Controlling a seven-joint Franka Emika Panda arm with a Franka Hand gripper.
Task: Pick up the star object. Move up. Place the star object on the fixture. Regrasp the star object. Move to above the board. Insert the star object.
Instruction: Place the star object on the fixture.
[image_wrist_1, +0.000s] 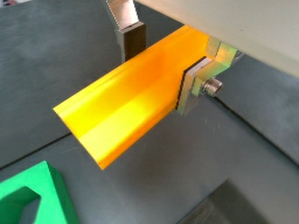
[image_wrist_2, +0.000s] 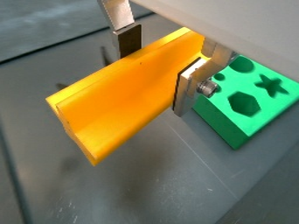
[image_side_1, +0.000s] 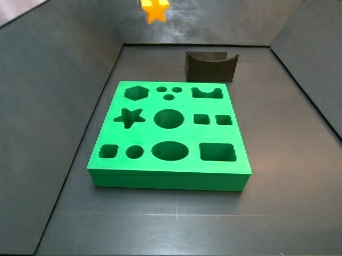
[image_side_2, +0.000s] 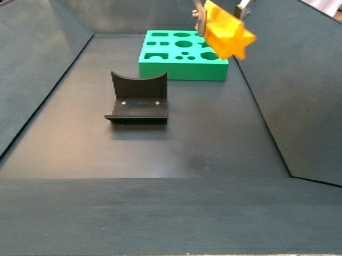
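Note:
The star object (image_wrist_1: 122, 105) is a long orange prism with a star cross-section. In both wrist views it lies between my fingers, and my gripper (image_wrist_1: 163, 66) is shut on it; it also shows in a wrist view (image_wrist_2: 117, 101) with the gripper (image_wrist_2: 158, 63) around it. In both side views the star (image_side_1: 155, 10) (image_side_2: 227, 35) hangs high in the air, above the floor and off to the side of the green board (image_side_1: 171, 135). The board has a star-shaped hole (image_side_1: 128, 118). The fixture (image_side_1: 211, 66) stands empty beyond the board.
The board also shows in a side view (image_side_2: 181, 52) and partly in both wrist views (image_wrist_1: 30, 197) (image_wrist_2: 246, 105). The fixture (image_side_2: 136, 98) stands on the dark floor. Grey walls enclose the workspace on all sides.

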